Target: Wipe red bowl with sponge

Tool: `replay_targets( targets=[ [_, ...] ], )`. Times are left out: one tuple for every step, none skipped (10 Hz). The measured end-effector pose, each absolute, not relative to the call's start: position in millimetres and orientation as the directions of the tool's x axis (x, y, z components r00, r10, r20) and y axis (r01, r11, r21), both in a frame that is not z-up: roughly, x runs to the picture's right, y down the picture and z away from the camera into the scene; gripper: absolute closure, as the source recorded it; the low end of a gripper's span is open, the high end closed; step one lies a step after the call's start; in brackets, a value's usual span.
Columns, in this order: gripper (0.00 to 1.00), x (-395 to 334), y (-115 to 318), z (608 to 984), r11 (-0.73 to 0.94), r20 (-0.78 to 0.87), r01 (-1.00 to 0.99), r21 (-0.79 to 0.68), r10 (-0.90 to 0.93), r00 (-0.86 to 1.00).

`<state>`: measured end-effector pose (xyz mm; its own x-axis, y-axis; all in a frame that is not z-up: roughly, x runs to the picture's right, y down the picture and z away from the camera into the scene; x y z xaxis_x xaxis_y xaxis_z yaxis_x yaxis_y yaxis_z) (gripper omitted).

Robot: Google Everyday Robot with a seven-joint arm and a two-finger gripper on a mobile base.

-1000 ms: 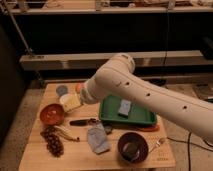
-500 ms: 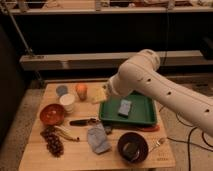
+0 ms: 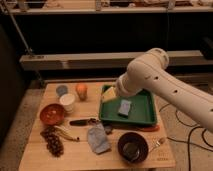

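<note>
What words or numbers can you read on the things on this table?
None: no word, label, brand or number can be read on the green tray, the sponge, the red bowl or the robot arm.
The gripper hangs over the tray's left edge, mostly hidden behind the arm; no text shows on it either.

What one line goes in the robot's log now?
arm: above back-left corner of green tray | gripper: hidden behind arm | sponge: lying in tray | red bowl: on table, untouched
</note>
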<state>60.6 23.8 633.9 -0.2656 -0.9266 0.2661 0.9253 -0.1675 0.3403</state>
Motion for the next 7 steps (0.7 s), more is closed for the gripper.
replay_targets(
  targets=[
    [0.2,59,24,634,-0.175,0.275,0.93,0.324,-0.923,-0.269],
    [0.2,59,24,643,-0.192,0.286,0.938,0.29,-0.918,-0.276],
    [0.2,60,22,654,-0.2,0.295,0.94,0.277,-0.913,-0.281],
    [0.2,64,21,677,-0.201,0.316,0.944,0.263,-0.906,-0.281],
    [0.2,67,16,707,-0.204,0.34,0.946,0.25,-0.897,-0.283],
    [0.2,71,11,747,-0.205,0.372,0.95,0.235,-0.884,-0.282],
    [0.2,75,11,778,-0.202,0.399,0.954,0.221,-0.874,-0.277]
  ],
)
